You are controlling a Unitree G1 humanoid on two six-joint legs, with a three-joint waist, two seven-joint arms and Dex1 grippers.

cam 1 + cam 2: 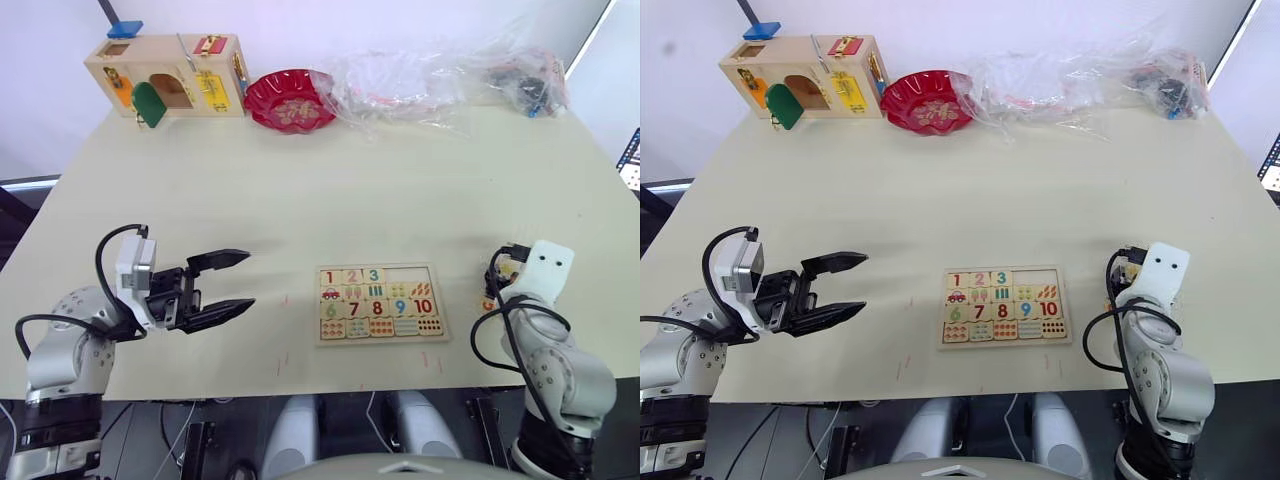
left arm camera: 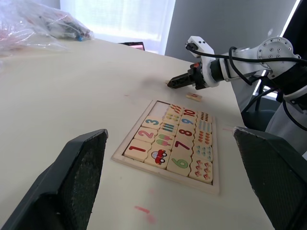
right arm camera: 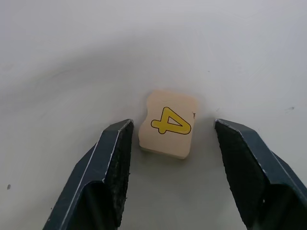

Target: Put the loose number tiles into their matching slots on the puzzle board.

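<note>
The puzzle board (image 1: pixel 378 303) lies near the table's front edge, right of centre. Tiles 1, 2 and 3 fill the left of its top row, and the slots (image 1: pixel 412 275) to their right are bare. The yellow 4 tile (image 3: pixel 168 124) lies flat on the table between the open fingers of my right gripper (image 3: pixel 172 125), untouched by either finger. This gripper (image 2: pixel 172 83) hovers beyond the board's right end, with a loose tile (image 2: pixel 194 97) on the table beside it. Left of the board, my left gripper (image 1: pixel 228 284) stands open and empty, pointing at it.
A wooden latch box (image 1: pixel 165 75), a red bowl (image 1: pixel 290 100) and crumpled plastic bags (image 1: pixel 440 80) line the far edge. Bare tabletop (image 1: pixel 330 190) spreads between them and the board.
</note>
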